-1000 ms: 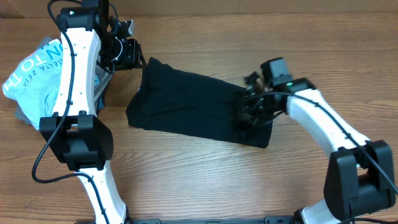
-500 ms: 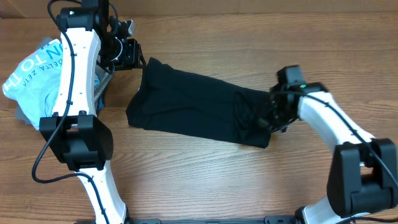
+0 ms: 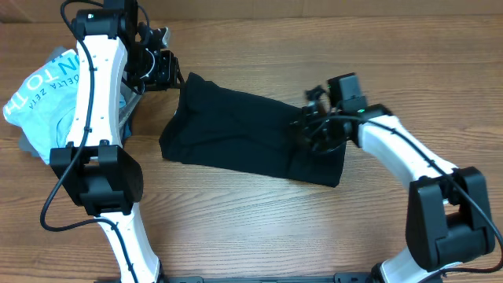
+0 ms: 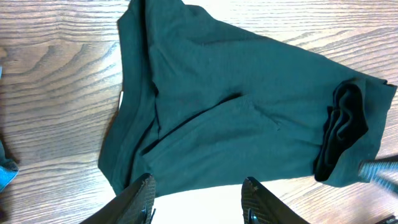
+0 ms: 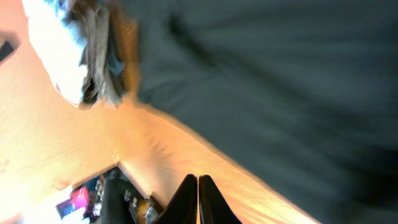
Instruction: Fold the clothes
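Note:
A black garment (image 3: 244, 134) lies flat across the middle of the wooden table, with its right end bunched into a small fold (image 4: 342, 124). It also fills the left wrist view (image 4: 236, 106) and the blurred right wrist view (image 5: 280, 74). My right gripper (image 3: 316, 130) hovers over the garment's right end. Its fingers (image 5: 198, 186) are shut together with no cloth showing between them. My left gripper (image 3: 161, 67) is open and empty at the back, just beyond the garment's far left corner; its fingers (image 4: 198, 202) are spread.
A pile of other clothes, topped by a white and light blue shirt with lettering (image 3: 39, 86), lies at the table's left edge behind the left arm. Bare wood (image 3: 259, 228) lies in front of the garment.
My right gripper swung out to the right past the garment's edge, then came back left over its right end. The left arm and the garment have not moved.

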